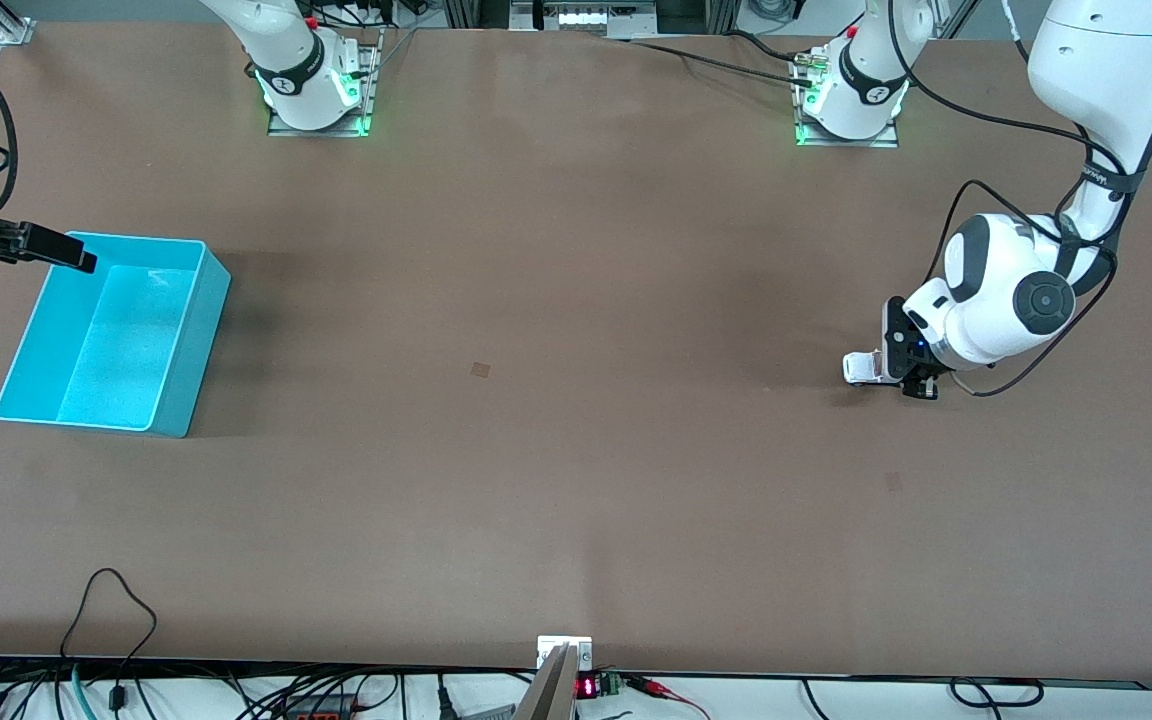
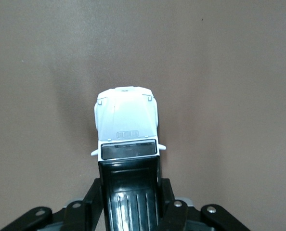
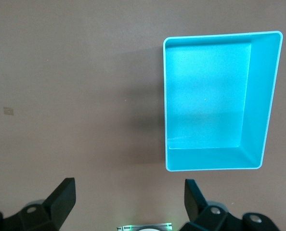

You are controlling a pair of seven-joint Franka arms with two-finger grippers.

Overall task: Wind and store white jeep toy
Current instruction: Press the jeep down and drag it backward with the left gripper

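Toward the right arm's end of the table sits the turquoise bin [image 1: 111, 335], empty, open side up, and the right gripper [image 1: 76, 260] waits over its rim with fingers spread wide and nothing between them; the right wrist view shows the bin's bare floor [image 3: 205, 96] below. The brown table [image 1: 536, 450] carries nothing between the bin and the toy, just a small square mark. At the left arm's end the left gripper [image 1: 881, 368] is down at the table and clamped on the white jeep toy [image 1: 858, 367], fingers pressing both sides of its black rear section. Step in hand, as I judge it: the grasp is just made, and winding comes next. That probably means dragging the jeep backward along the table with wheels pressed down to load the spring, then carrying it well across to the bin, or handing it off. Wheels can't be seen from the wrist, so I can't tell if they touch the table. The jeep [image 2: 127, 130] looks tiny: white hood, dark windshield, ribbed black roof, small side mirrors, pointing away from the gripper [image 2: 131, 202].
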